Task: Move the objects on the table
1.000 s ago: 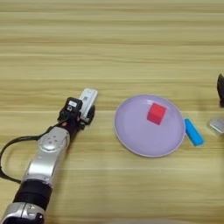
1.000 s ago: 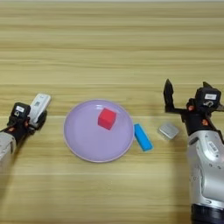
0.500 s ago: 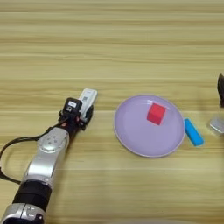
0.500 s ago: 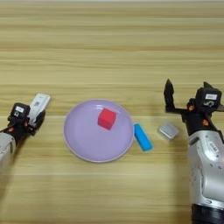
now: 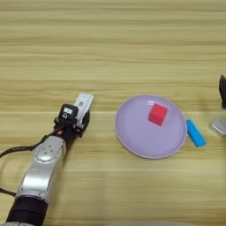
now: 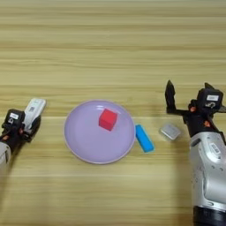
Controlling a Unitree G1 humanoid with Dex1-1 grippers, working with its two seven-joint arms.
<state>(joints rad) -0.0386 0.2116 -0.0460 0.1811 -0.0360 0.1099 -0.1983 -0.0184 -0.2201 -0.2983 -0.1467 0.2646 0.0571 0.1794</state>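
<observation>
Surface: light wooden table (image 5: pixel 110 48) with horizontal grain stripes, filling my whole view.
Landmark: large lilac round plate (image 6: pixel 84 141), lying flat on the table a little below centre; I place everything else against it.
Red cube (image 6: pixel 107 119): on the plate, in its upper right part, resting on the plate's floor and clear of the rim.
Blue bar (image 6: pixel 144 138): on the table just right of the plate, its upper end near the plate's rim, lying at a slant.
Silver-grey block (image 6: pixel 170 131): on the table right of the plate, beyond the blue bar and apart from it.
White bar (image 5: pixel 83 104): left of the plate and apart from it, tilted with its far end pointing up and slightly right; a grey mark shows on its top face.
Left gripper (image 5: pixel 81 118): left of the plate, at the near end of the white bar. I read its black fingers as closed around that bar, which sticks out beyond them away from me. The silver forearm runs down to the lower left corner.
Right gripper (image 6: pixel 187 99): right of the plate, just above and beside the silver-grey block, not touching it. I see its two black fingers spread wide with nothing between them. One finger (image 6: pixel 169 95) stands just above the block.
</observation>
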